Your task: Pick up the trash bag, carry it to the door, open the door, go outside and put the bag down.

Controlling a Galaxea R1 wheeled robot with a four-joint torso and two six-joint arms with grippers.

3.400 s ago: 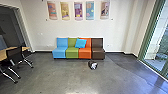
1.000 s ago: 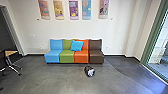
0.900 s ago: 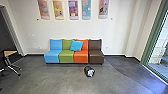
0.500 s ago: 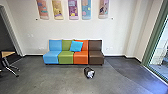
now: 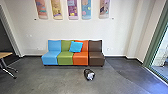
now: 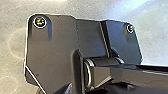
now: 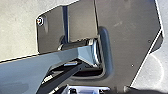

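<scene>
Ahead, the trash bag (image 5: pixel 89 74), dark with a whitish patch, lay on the grey floor (image 5: pixel 50 80), just in front of where the orange and brown seats of the sofa (image 5: pixel 96 59) met. A bright blue pillow (image 5: pixel 76 46) leaned against the backrest, and colourful posters (image 5: pixel 72 10) hung above. How either gripper was set, I could not tell.

Robot is nearer the multicoloured sofa (image 5: pixel 65 59) and trash bag (image 5: pixel 89 74) | both look larger and lower in head view | wall posters' (image 5: pixel 73 10) tops are now cropped | green frame (image 5: pixel 155 41) sits closer to right edge
</scene>
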